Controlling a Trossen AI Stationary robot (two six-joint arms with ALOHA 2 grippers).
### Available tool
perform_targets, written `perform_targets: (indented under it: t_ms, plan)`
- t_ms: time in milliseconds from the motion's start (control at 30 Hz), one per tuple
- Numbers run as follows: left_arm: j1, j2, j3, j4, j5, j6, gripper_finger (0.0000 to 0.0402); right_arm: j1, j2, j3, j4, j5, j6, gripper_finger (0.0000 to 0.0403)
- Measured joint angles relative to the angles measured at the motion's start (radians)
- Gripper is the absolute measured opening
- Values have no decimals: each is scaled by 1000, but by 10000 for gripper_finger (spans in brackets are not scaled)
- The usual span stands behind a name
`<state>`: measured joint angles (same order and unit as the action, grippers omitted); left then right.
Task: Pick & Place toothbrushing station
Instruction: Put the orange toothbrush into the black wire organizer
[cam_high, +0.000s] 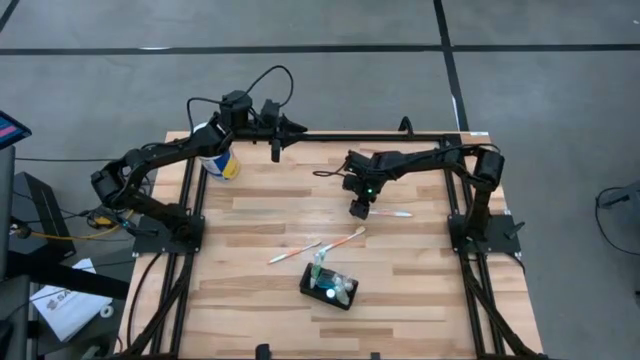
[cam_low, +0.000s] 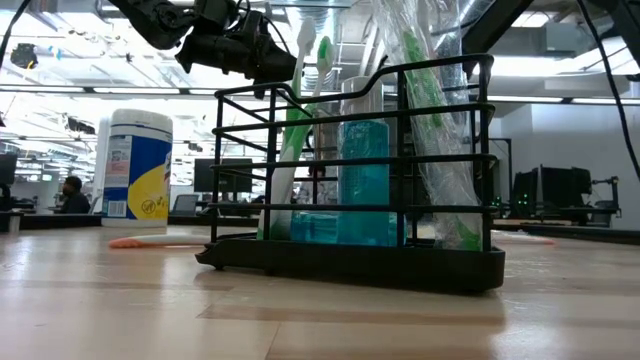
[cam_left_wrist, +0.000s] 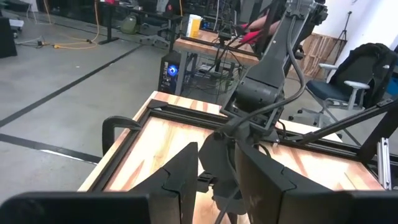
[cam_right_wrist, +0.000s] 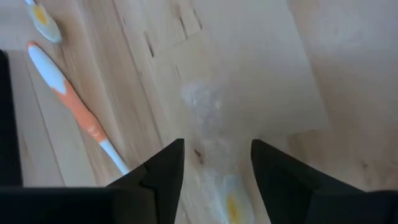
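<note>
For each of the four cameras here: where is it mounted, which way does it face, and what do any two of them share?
High: overhead, straight down on the table; both arms, left claw at the far edge, right claw mid-table.
Low: table height, level toward the room; the station fills it, canister behind, one arm overhead.
Left wrist: on the left arm, facing across the table; own open fingers, right arm beyond.
Right wrist: on the right arm, facing down; own open fingers over a wrapped toothbrush.
Shared: high and low both show station and canister.
</note>
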<state>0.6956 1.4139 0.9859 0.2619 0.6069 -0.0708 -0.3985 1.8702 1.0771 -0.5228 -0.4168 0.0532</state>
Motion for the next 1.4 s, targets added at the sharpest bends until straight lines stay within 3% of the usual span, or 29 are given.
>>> perform_targets:
  t_ms: [267,367,567,833,1000,1067,1233,1400]
  plan:
    - [0,0,0,0,0,0,101,-1,0,-4,69,60,6,167]
    - [0,0,0,0,0,0,101,-2,0,-4,76,88,12,130]
    - [0,0,0,-1,0,14,101,-2,0,-4,91,73,3,13]
    - [19,0,0,-4,-1,15,101,0,-12,21,155,-76,119,1]
    - [20,0,0,-4,-1,12,101,37,-134,108,224,-108,178,0]
    - [19,0,0,-4,-1,10,101,52,-202,132,235,-67,221,0]
    - [19,0,0,-5,-1,8,101,123,-391,139,227,156,326,0]
    - [19,0,0,-5,-1,-10,101,294,-574,140,245,436,392,0]
